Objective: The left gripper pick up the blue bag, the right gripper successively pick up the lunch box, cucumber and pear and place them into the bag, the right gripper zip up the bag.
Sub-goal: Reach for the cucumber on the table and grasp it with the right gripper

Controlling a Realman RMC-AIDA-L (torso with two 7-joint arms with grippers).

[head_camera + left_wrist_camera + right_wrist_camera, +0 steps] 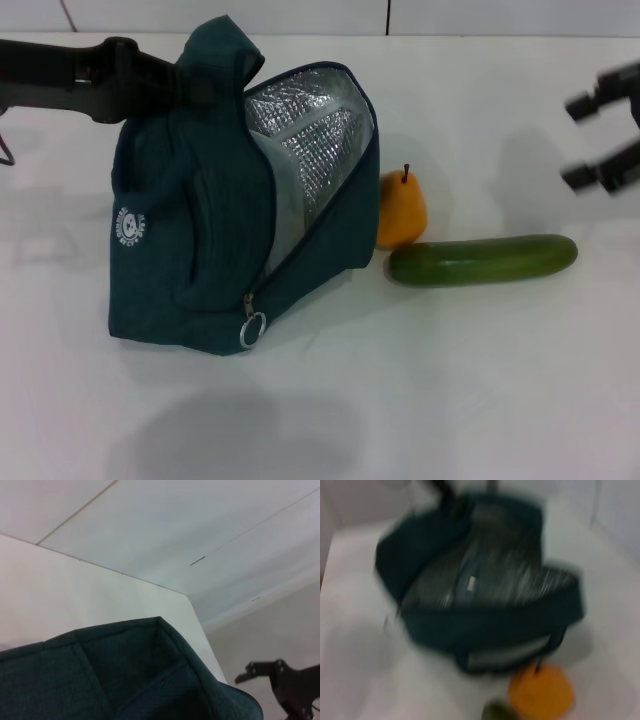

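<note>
Two end effectors concern you. On the white surface (pixel 420 400), the blue bag (pixel 190 250) stands toward the left edge, mouth open and foil lining showing. Your left end effector (pixel 195 88) is at the bag's top back corner, apparently gripping the fabric, though you cannot tell how its fingers stand. Your right end effector (pixel 605 130) hovers near the right edge, fingers apart and empty. The cucumber (pixel 483 260) lies just right of the bag, and the pear (pixel 401 212) stands touching the bag, just behind the cucumber.
</note>
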